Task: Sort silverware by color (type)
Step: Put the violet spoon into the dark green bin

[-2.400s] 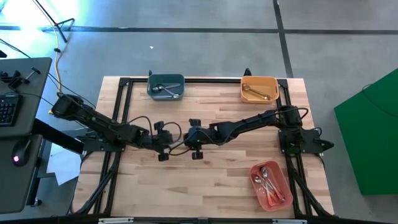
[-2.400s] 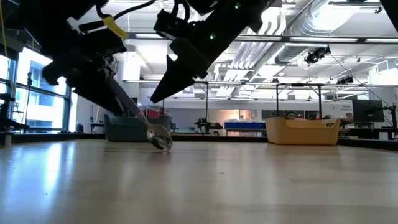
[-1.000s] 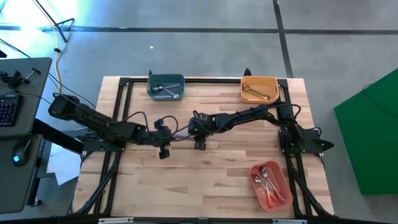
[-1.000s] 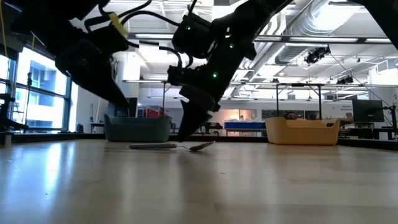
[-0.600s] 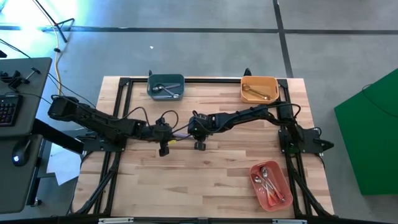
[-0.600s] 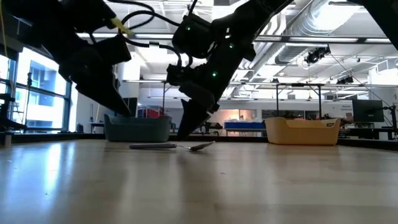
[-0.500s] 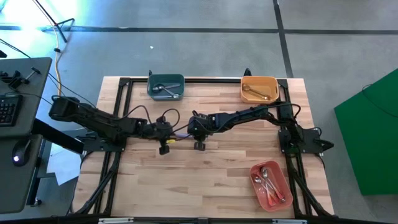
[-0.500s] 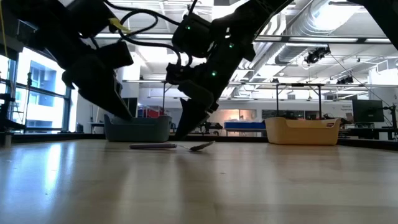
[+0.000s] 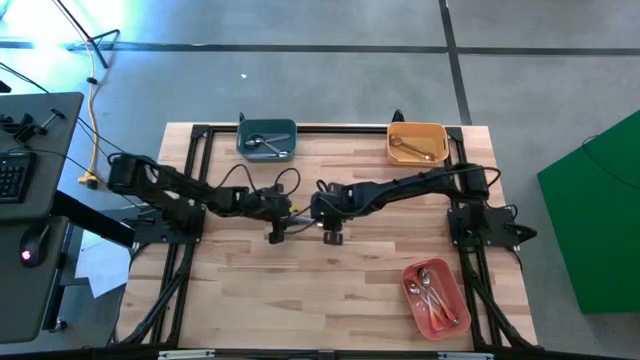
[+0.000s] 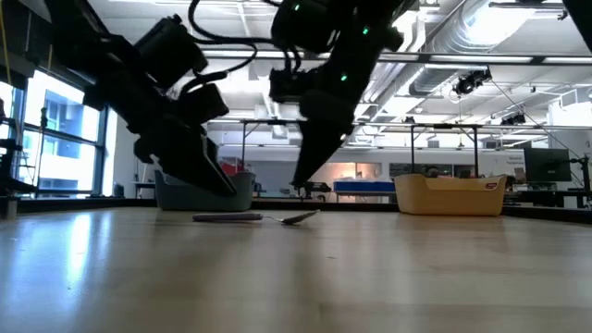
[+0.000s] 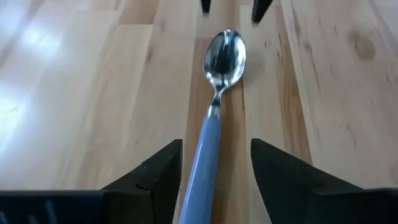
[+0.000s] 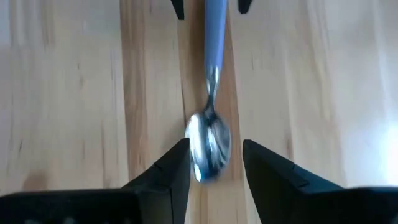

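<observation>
One lavender spoon left on the table (image 9: 400, 255), between the two arms.
The spoon (image 11: 214, 118) lies flat mid-table. The left gripper (image 11: 214, 163) is open astride its handle, holding nothing; the right gripper (image 12: 216, 163) is open over the bowl, also empty. Next, I think, one gripper must close, then carry it to the teal bin (image 9: 267, 139).

Lavender-handled spoon (image 12: 210, 112) lies on wood table (image 12: 74, 93), bowl btwn the open right pincer (image 12: 216, 163) fingers.
</observation>
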Controlling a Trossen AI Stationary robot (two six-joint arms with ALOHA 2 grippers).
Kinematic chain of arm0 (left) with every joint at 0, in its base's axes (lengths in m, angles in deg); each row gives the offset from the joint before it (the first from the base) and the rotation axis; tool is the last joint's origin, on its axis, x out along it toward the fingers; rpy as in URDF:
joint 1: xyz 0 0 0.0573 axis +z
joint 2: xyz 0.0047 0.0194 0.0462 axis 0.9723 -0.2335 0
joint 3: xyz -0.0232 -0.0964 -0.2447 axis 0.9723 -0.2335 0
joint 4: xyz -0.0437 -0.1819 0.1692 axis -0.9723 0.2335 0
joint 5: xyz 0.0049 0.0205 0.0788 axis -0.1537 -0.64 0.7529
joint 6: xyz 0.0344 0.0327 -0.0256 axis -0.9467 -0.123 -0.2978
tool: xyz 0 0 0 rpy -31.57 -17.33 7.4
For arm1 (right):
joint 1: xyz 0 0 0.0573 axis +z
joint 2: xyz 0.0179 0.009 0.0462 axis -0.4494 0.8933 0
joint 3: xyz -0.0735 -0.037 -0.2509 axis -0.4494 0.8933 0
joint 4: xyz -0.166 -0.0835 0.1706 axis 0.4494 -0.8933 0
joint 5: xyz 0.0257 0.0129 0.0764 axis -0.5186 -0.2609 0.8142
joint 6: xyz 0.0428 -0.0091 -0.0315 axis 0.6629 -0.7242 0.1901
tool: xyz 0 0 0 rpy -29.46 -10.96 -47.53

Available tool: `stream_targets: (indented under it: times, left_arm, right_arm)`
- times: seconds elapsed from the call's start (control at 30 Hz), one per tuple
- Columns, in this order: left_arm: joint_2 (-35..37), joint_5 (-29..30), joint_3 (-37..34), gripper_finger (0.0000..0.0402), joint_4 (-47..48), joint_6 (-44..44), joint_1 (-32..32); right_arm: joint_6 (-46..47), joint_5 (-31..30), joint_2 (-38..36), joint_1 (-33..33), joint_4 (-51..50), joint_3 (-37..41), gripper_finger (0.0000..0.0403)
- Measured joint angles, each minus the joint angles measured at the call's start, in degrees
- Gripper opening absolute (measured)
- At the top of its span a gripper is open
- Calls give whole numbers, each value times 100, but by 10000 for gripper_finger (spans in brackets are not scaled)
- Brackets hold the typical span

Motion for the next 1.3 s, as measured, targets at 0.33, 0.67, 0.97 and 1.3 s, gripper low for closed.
stream_targets:
  times: [0.33,0.67,0.97,1.3]
  left_arm:
    - [-1180,-103,854,181,-34,-330,10]
    - [-1516,-169,1050,106,-30,-370,4]
    - [-1278,-1,1186,20,611,-650,41]
    - [145,-45,1375,14,2104,-1196,653]
  right_arm:
    - [219,-201,-186,324,606,856,133]
    - [430,-331,-1557,406,2868,2735,133]
    - [-88,-995,-3065,404,3240,3167,133]
    - [-616,-1177,-3711,368,3660,3166,133]
